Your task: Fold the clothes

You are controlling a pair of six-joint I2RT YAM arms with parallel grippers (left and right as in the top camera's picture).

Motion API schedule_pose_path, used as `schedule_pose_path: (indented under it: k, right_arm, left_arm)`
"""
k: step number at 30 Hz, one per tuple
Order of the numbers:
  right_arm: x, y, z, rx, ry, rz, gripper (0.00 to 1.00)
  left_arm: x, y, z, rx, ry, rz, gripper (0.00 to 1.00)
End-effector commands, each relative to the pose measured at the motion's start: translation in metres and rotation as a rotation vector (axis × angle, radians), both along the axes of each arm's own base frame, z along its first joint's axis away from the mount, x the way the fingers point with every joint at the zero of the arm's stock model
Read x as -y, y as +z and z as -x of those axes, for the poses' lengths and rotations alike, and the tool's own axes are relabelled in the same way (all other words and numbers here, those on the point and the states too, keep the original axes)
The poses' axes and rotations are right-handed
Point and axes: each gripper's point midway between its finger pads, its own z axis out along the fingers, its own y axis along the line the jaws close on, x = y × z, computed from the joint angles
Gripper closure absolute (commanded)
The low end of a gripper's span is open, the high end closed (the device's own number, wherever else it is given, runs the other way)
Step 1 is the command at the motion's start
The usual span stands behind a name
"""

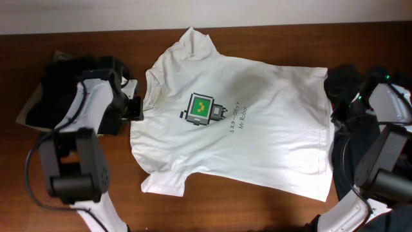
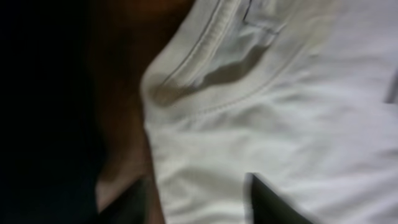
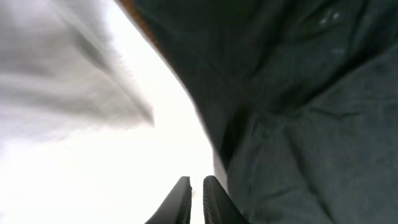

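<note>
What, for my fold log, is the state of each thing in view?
white T-shirt: spread flat, print up, unfolded.
left fingers: open, over the collar.
right fingers: shut, by the hem.
left black clothes: stacked, folded.
right black clothes: heaped, unfolded.

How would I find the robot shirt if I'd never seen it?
Start at the brown table. Spread flat across its middle lies the white shirt. Black clothes sit at either end; only this one is white, with a green robot print.
</note>
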Motion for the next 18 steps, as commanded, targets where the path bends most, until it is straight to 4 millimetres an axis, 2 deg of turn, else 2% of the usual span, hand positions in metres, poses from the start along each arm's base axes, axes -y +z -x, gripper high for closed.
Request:
schedule_pose_path:
  k: [1,2,4,6,8,10,11,13,16,18]
  right_arm:
    - [-0.011,0.058,-0.021,0.17,0.079,-0.03,0.87]
    - [-0.019,0.082,-0.023,0.241,0.099,-0.044,0.87]
    - [-0.026,0.116,-0.018,0.327,0.108,-0.031,0.86]
    - [-0.03,0.145,-0.009,0.395,0.115,-0.002,0.82]
    - [-0.041,0.171,0.007,0.443,0.12,-0.004,0.78]
    - [-0.051,0.177,0.025,0.418,0.112,-0.028,0.75]
    - [-0.055,0.174,0.035,0.38,0.106,-0.047,0.71]
    - [-0.061,0.173,0.044,0.352,0.098,-0.074,0.72]
    - [-0.067,0.189,0.058,0.384,0.102,-0.058,0.71]
    - [-0.072,0.203,0.073,0.414,0.085,-0.042,0.67]
  left_arm:
    - [0.0,-0.029,0.001,-0.053,-0.032,-0.006,0.86]
    - [-0.013,-0.035,-0.004,-0.044,-0.032,-0.082,0.97]
    - [-0.031,-0.036,-0.019,0.013,-0.017,-0.17,0.99]
    - [-0.04,-0.028,-0.035,0.068,0.008,-0.171,1.0]
    - [-0.047,0.0,-0.047,0.089,0.026,-0.166,0.99]
    - [-0.044,0.041,-0.051,0.081,0.022,-0.149,0.93]
    - [-0.033,0.065,-0.046,0.06,0.014,-0.094,0.9]
    - [-0.028,0.094,-0.029,0.002,0.009,-0.072,0.93]
    - [-0.023,0.135,-0.003,-0.053,0.001,-0.049,0.98]
    - [-0.016,0.159,0.01,-0.026,0.001,-0.015,0.97]
